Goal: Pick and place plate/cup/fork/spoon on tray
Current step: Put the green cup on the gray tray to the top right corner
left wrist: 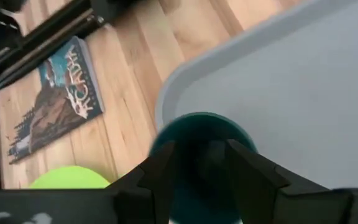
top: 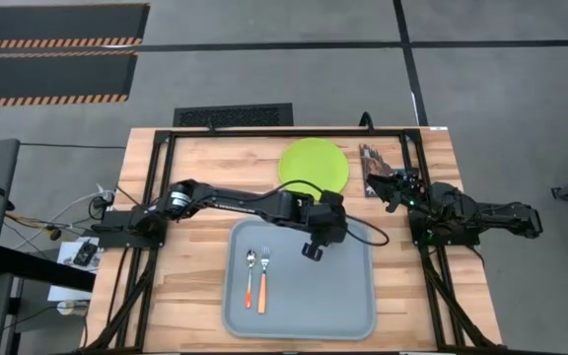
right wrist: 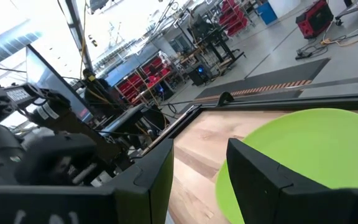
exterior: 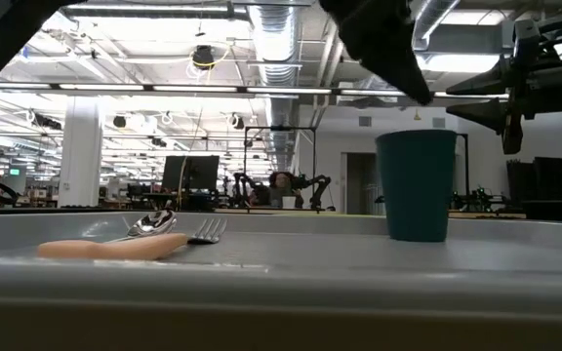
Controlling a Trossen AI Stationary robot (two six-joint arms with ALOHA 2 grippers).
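Your left gripper [left wrist: 197,171] hung spread over the cup [exterior: 416,183] standing on the tray [top: 348,306]; light, rigid, probably slick, so you'd pinch its rim.

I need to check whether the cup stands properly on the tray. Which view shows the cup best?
The low view: the cup stands upright on the tray, seen whole from the side. The left wrist view shows only its rim between the left tool fingers. In the high view that tool hides it. The right wrist view misses it.
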